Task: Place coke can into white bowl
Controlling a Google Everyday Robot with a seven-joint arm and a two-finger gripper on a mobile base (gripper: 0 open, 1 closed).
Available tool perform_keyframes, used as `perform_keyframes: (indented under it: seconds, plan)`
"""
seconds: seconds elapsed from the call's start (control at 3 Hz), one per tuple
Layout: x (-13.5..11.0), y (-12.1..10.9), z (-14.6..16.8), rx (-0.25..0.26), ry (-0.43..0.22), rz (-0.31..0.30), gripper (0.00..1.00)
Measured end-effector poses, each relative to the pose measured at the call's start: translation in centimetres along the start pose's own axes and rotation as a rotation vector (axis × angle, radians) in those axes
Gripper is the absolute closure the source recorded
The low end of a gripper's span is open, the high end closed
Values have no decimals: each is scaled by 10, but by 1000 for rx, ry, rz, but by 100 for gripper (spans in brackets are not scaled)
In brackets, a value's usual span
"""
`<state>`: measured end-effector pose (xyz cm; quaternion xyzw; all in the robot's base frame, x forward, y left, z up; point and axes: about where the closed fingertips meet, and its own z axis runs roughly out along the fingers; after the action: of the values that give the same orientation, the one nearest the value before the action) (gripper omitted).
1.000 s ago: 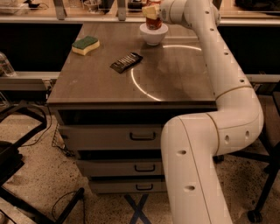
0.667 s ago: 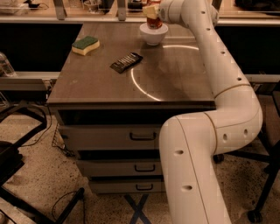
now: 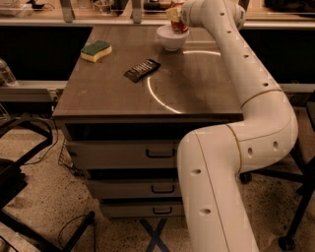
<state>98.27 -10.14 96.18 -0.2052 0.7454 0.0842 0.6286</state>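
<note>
Tabletop (image 3: pixel 206 88); gripper (image 3: pixel 180 15) at upright can (image 3: pixel 178 24), bowl (image 3: pixel 170 39)

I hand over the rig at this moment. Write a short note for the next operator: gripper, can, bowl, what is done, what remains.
Gripper: at the table's far end, directly above the white bowl, with the coke can at it.
Coke can: lower end at the bowl's rim; whether it rests inside cannot be told.
White bowl: upright on the table.
Done: can is at the bowl.
Left: confirm it sits inside, let go, pull the arm away.
</note>
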Motion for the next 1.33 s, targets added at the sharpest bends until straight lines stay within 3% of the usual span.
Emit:
perform_keyframes:
  seconds: [0.33, 0.67, 1.33]
  plan:
    - [1, 2, 2, -5, 0, 0, 75]
    - [4, 5, 5, -9, 4, 0, 43]
    - [8, 10, 9, -15, 9, 2, 0]
